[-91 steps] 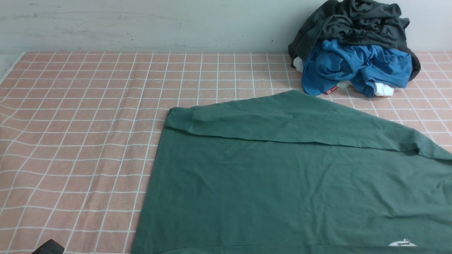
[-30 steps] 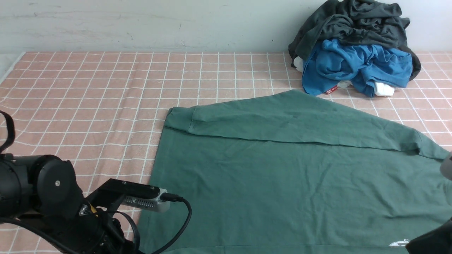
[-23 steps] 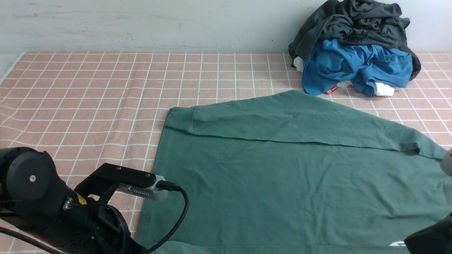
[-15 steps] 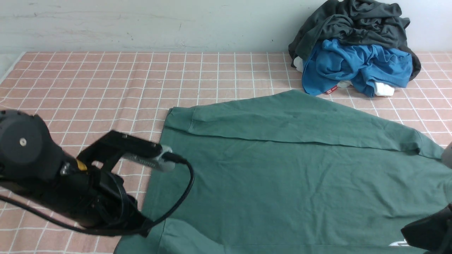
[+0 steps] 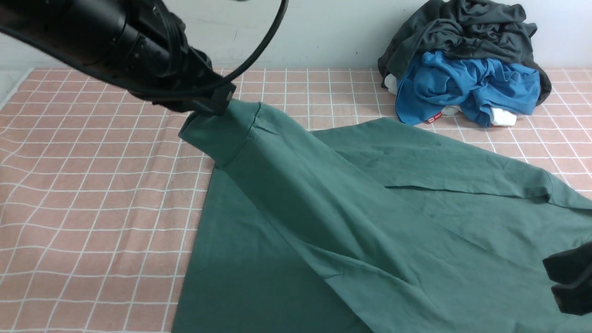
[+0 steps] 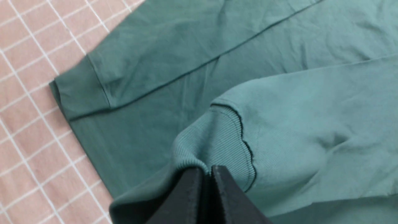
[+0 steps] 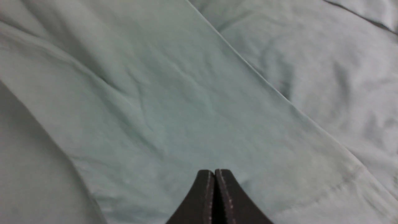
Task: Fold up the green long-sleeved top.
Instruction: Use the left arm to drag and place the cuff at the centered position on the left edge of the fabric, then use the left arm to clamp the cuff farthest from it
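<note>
Green long-sleeved top [image 5: 370, 240] on checked cloth [image 5: 92, 185], left tool [image 5: 220, 103] pinching its raised cuff [image 6: 217, 140], right tool [image 7: 214, 173] closed

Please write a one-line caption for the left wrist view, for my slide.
Left gripper pinches the ribbed sleeve cuff of the green top.
</note>
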Motion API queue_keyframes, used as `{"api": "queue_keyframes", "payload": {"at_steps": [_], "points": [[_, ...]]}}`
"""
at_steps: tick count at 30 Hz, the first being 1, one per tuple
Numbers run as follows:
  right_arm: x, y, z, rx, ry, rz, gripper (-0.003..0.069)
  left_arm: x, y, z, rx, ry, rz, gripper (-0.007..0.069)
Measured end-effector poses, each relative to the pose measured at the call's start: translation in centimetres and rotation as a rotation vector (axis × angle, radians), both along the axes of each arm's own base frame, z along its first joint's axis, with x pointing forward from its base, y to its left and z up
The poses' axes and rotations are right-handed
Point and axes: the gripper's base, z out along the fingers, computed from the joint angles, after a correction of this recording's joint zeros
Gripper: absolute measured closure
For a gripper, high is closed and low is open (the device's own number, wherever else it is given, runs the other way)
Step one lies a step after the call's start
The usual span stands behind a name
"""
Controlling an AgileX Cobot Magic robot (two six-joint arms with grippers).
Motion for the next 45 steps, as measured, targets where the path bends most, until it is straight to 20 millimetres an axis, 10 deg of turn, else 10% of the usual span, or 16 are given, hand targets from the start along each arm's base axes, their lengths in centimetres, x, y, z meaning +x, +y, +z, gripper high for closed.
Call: {"api": "queue_keyframes", "payload": {"at_steps": [19,27,34,45], "points": [[0.1,-0.6,-0.1,-0.03,0.005,-0.071,0.0673,8.4,-0.3,-11.9,0.298,0.219,0.161,0.0604],[0.2,-0.6,0.3,-0.027,0.001,-0.089,0.0673,9.9,0.1,-14.9,0.378,0.256,0.21,0.0426],[3.9,0.1,2.3,-0.05,-0.011,-0.086,0.0673,13.0,1.9,-16.5,0.272,0.308,0.307,0.019],[10.2,1.5,0.2,-0.121,0.111,-0.078,0.0673,19.6,1.2,-20.6,0.078,0.232,0.313,0.0218]]}}
